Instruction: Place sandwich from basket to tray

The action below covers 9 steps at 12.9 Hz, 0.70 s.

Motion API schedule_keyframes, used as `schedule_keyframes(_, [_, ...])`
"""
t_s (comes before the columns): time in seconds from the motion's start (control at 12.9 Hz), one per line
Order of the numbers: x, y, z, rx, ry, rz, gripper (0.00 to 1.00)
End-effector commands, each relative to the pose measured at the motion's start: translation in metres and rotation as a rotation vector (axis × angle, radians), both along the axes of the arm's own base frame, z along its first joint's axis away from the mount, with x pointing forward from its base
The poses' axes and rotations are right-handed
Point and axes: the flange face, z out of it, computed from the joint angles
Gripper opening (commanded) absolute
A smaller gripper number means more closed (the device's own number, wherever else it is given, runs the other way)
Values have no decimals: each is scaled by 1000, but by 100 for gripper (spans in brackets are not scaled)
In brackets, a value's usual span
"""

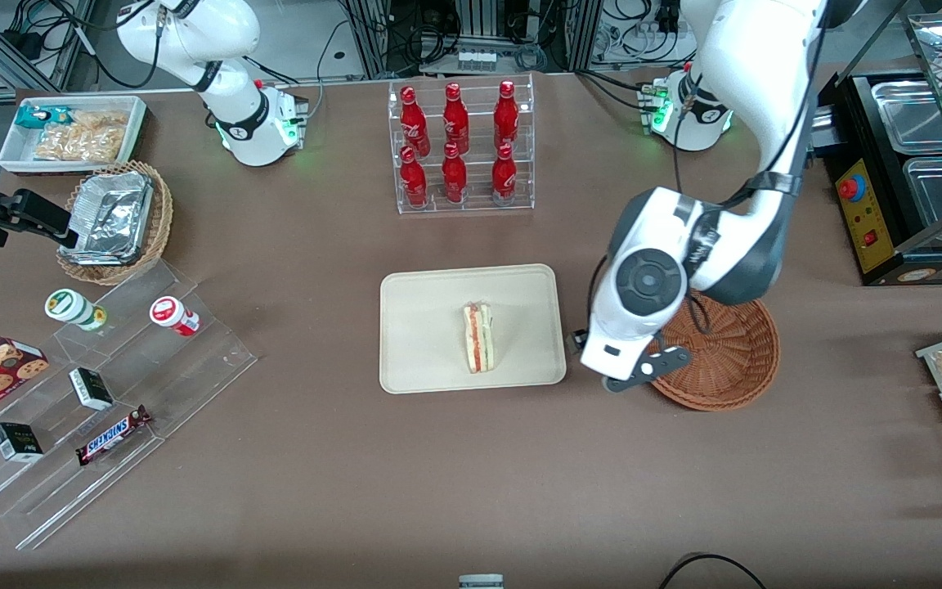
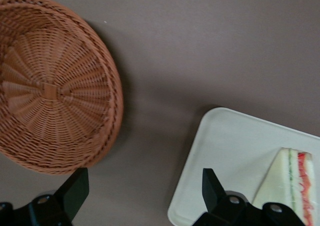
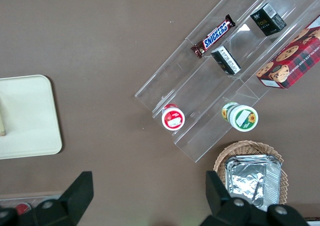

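sandwich: pale wedge, red-green stripe, on tray | fingers released, between tray and basket

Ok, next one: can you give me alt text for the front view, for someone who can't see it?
A sandwich lies on a beige tray mid-table, beside an empty wicker basket toward the working arm's end. The left arm's gripper hangs open above the gap between tray and basket, holding nothing. A rack of red bottles stands farther from the camera.
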Motion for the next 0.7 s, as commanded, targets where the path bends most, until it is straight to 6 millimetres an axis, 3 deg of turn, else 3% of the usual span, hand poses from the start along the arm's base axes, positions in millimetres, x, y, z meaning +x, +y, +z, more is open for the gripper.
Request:
schedule_keyframes(0.0, [-10, 40, 35, 1, 16, -39, 100])
schedule_keyframes(0.16, [-9, 89, 61, -16, 20, -53, 100])
schedule_keyframes(0.62, [-46, 178, 136, -86, 38, -271, 100])
